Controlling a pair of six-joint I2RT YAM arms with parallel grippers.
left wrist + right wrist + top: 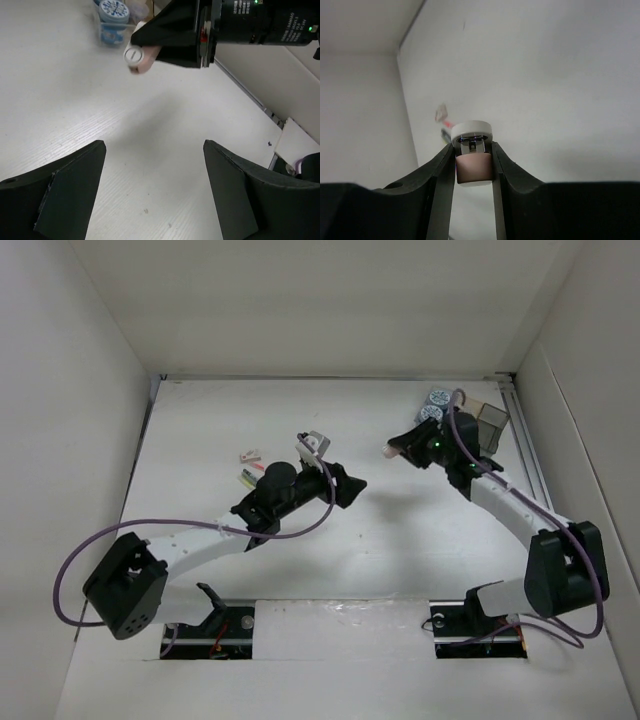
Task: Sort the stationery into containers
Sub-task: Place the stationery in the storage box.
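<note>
Stapler [473, 169], small, pink-and-white, with metal showing between its two parts, is clamped across its sides by the right hand [473, 148] and held clear of the bench [220, 420] near the square bins [492, 422], presumably for dropping in, while the left hand [154, 150] is held spread and empty.

Layout around the bin block [492, 421]
2 rolls [437, 398] in its left bins; stapler [394, 449] just left, slightly in front; sticks [245, 477] well left, on table [200, 420].
</note>
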